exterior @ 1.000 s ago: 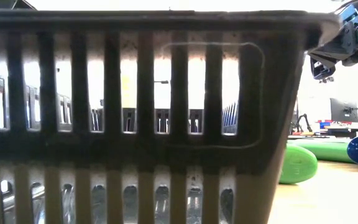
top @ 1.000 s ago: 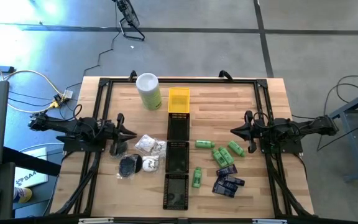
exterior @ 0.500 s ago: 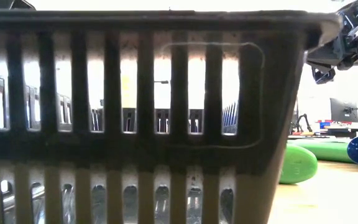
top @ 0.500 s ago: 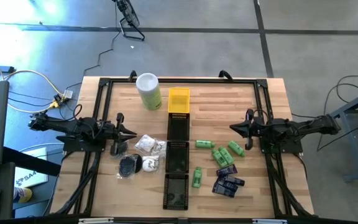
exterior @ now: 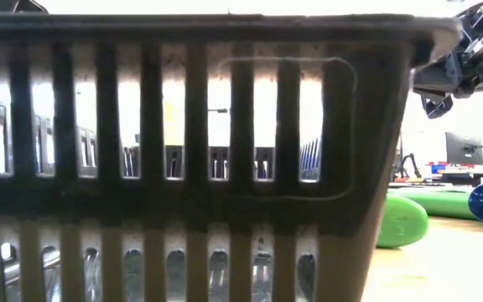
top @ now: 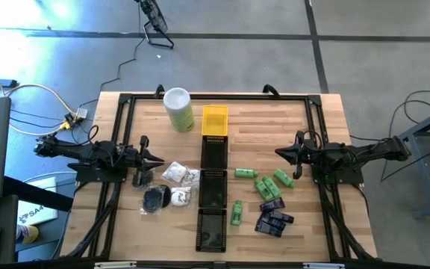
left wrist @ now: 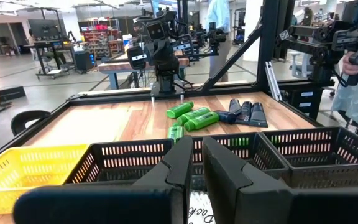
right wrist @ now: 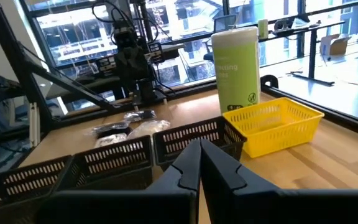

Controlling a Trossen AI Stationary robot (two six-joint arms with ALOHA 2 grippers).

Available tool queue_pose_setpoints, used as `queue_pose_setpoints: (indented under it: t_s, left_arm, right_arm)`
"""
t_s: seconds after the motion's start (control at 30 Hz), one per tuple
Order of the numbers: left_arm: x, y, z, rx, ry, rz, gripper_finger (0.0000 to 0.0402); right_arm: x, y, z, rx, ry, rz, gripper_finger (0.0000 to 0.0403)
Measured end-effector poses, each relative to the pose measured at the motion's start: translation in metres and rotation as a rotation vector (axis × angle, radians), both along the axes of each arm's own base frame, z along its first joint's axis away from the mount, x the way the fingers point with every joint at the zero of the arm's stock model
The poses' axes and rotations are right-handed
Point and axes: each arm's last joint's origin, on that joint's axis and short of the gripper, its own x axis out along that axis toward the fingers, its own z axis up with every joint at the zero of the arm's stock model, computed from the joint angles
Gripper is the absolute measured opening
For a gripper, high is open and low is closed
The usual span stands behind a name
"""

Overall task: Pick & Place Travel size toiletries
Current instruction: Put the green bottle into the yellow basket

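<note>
Green bottles (top: 264, 184) and dark packets (top: 273, 218) lie right of the tray row (top: 213, 187), white wrapped pieces (top: 179, 175) and black pucks (top: 154, 199) left. The left gripper (top: 157, 158) and right gripper (top: 280, 155) hover beside them, fingers pressed together, holding nothing.

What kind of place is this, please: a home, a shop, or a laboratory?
Most likely a robotics laboratory or workshop. Two arms are fixed to a wooden table inside a black frame, other workbenches with similar robot rigs stand behind, and a monitor on a desk shows in the room beyond.
</note>
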Motion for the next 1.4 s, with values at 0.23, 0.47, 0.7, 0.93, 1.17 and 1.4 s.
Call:
queue_pose_setpoints:
  t_s: [0.23,0.47,0.7,0.93,1.17,1.4]
  left_arm:
    - [0.000,0.000,0.000,-0.004,0.000,-0.004,0.0033]
    - [0.000,0.000,0.000,-0.003,0.000,-0.003,0.0033]
    - [0.000,0.000,0.000,-0.005,0.000,-0.003,0.0033]
    - [0.000,0.000,0.000,-0.005,0.000,-0.003,0.0033]
    - [0.000,0.000,0.000,-0.006,0.000,0.001,0.0033]
    - [0.000,0.000,0.000,-0.007,0.000,0.001,0.0033]
  right_arm:
    - [0.000,0.000,0.004,0.002,-0.039,-0.006,0.0002]
    - [0.000,0.000,0.010,0.001,-0.074,0.009,0.0002]
    - [0.003,0.001,0.030,-0.047,-0.048,0.008,0.0002]
    - [0.014,0.003,0.044,-0.015,0.083,0.004,0.0002]
    - [0.030,0.005,0.057,0.049,0.274,-0.014,0.0002]
    - [0.041,0.007,0.063,0.174,0.473,-0.070,0.0002]
